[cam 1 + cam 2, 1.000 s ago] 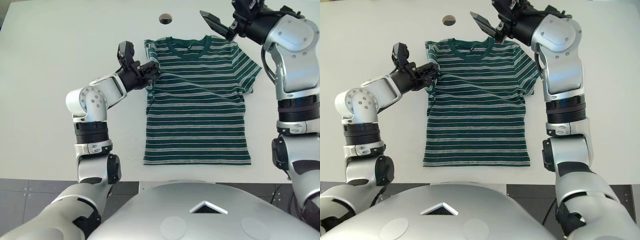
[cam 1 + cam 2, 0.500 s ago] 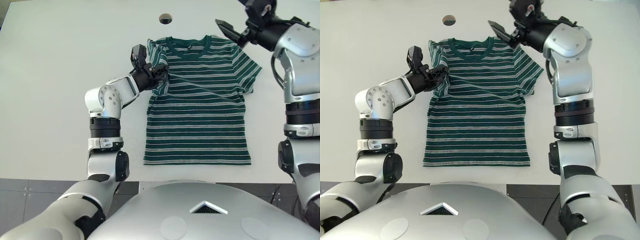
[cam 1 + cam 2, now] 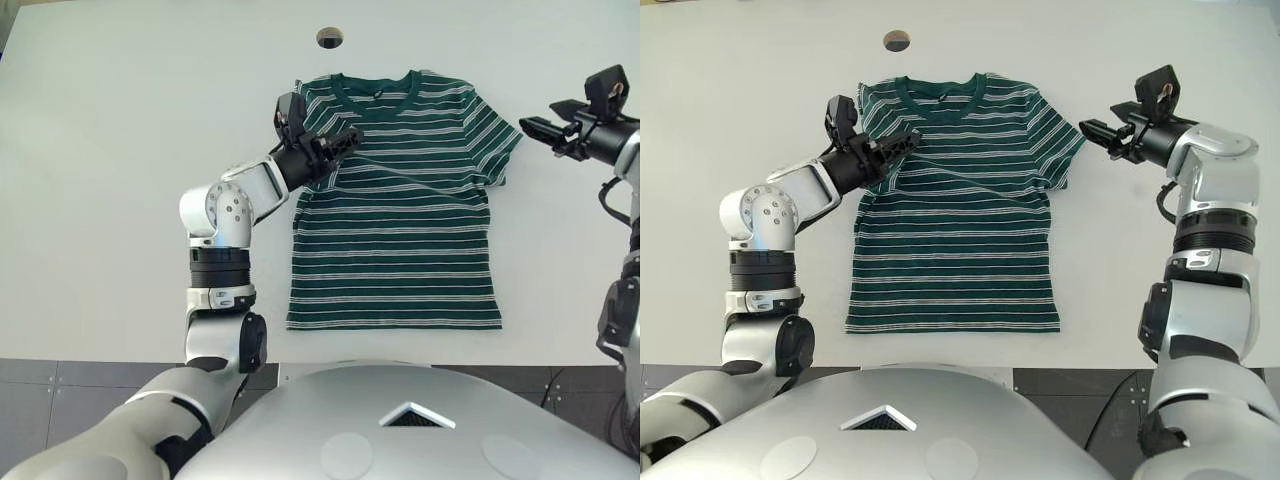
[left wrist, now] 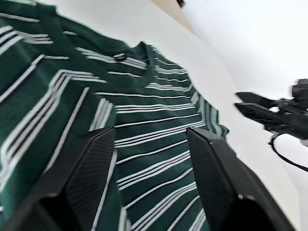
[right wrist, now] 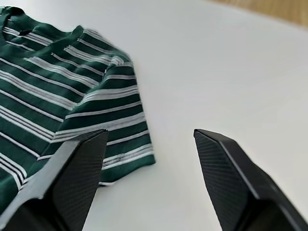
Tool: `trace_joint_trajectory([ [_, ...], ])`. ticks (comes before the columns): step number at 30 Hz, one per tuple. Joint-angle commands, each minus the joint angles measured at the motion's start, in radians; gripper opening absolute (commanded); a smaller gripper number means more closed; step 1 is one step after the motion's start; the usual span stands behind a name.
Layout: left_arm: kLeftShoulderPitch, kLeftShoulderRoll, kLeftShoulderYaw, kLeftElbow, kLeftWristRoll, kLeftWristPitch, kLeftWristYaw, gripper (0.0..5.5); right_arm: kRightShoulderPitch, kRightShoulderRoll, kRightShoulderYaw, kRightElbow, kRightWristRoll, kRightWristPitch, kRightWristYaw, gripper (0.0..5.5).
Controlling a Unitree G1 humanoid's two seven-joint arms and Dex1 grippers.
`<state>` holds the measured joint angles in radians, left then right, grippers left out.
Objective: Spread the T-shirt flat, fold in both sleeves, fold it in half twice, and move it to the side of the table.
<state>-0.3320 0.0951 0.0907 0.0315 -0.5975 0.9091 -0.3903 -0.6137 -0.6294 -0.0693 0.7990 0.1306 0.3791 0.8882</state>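
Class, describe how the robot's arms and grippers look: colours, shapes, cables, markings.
Both the left arm and right arm have silver-grey shells and black joint bands; the left's round elbow cap bears small dots. The left gripper and right gripper are black, with two flat, tapering, finely textured fingers. A black cable loops beside the right arm.

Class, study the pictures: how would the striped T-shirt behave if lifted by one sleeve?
Probably floppy: the T-shirt has a sleeve folded inward by the left gripper and creases across the chest. Likely light: thin cloth lying flat on the table. Pushed, it would probably bunch.
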Motion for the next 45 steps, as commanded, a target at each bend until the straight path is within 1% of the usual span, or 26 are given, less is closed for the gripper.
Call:
trace_joint_trajectory([
  [1, 0.077, 0.027, -0.011, -0.211, -0.052, -0.059, -0.082, 2.71, -0.078, 0.04, -0.016, 0.096, 0.041, 0.11, 0.043, 3.28],
  [5, 0.112, 0.039, 0.029, -0.314, -0.102, -0.054, -0.062, 2.71, -0.085, 0.059, 0.025, 0.14, 0.013, 0.134, 0.07, 3.28],
  [8, 0.113, 0.039, 0.052, -0.338, -0.126, -0.055, -0.038, 2.71, -0.076, 0.066, 0.071, 0.161, -0.03, 0.103, 0.073, 3.28],
  [11, 0.117, 0.038, 0.06, -0.353, -0.145, -0.055, -0.025, 2.71, -0.081, 0.066, 0.085, 0.186, -0.05, 0.078, 0.065, 3.28],
  [13, 0.117, 0.04, 0.065, -0.349, -0.154, -0.059, -0.017, 2.74, -0.088, 0.066, 0.084, 0.201, -0.052, 0.069, 0.061, 2.97],
  [16, 0.113, 0.04, 0.07, -0.337, -0.157, -0.062, -0.009, 2.74, -0.093, 0.066, 0.089, 0.219, -0.058, 0.05, 0.061, 2.3],
  [17, 0.112, 0.04, 0.071, -0.336, -0.158, -0.062, -0.007, 2.74, -0.093, 0.066, 0.087, 0.219, -0.055, 0.054, 0.068, 2.25],
  [18, 0.112, 0.039, 0.071, -0.337, -0.16, -0.061, -0.004, 2.74, -0.095, 0.065, 0.085, 0.215, -0.051, 0.059, 0.077, 1.98],
  [20, 0.109, 0.038, 0.069, -0.335, -0.161, -0.061, -0.002, 2.74, -0.121, 0.049, 0.062, 0.194, -0.018, 0.092, 0.12, 1.62],
  [23, 0.104, 0.037, 0.07, -0.336, -0.174, -0.055, 0.004, 2.74, -0.166, 0.003, 0.033, 0.128, 0.037, 0.175, 0.226, 1.62],
  [25, 0.102, 0.037, 0.07, -0.337, -0.181, -0.053, 0.007, 2.74, -0.184, -0.021, 0.022, 0.105, 0.049, 0.198, 0.252, 1.62],
  [29, 0.098, 0.038, 0.067, -0.336, -0.194, -0.052, 0.014, 2.74, -0.214, -0.04, 0.009, 0.149, 0.039, 0.169, 0.221, 1.62],
  [33, 0.103, 0.043, 0.066, -0.338, -0.199, -0.055, 0.017, 2.74, -0.216, -0.031, 0.021, 0.215, -0.004, 0.075, 0.154, 1.62],
  [36, 0.104, 0.046, 0.069, -0.338, -0.201, -0.054, 0.018, 2.74, -0.201, -0.009, 0.05, 0.254, -0.051, 0.006, 0.108, 2.04],
  [37, 0.105, 0.048, 0.07, -0.339, -0.203, -0.054, 0.019, 2.74, -0.199, -0.003, 0.056, 0.267, -0.062, -0.012, 0.098, 2.27],
  [41, 0.109, 0.052, 0.072, -0.338, -0.208, -0.056, 0.021, 2.74, -0.2, 0.017, 0.088, 0.343, -0.12, -0.105, 0.028, 2.91],
  [45, 0.12, 0.055, 0.076, -0.342, -0.213, -0.059, 0.023, 2.74, -0.2, 0.042, 0.121, 0.401, -0.171, -0.154, -0.005, 2.91],
])
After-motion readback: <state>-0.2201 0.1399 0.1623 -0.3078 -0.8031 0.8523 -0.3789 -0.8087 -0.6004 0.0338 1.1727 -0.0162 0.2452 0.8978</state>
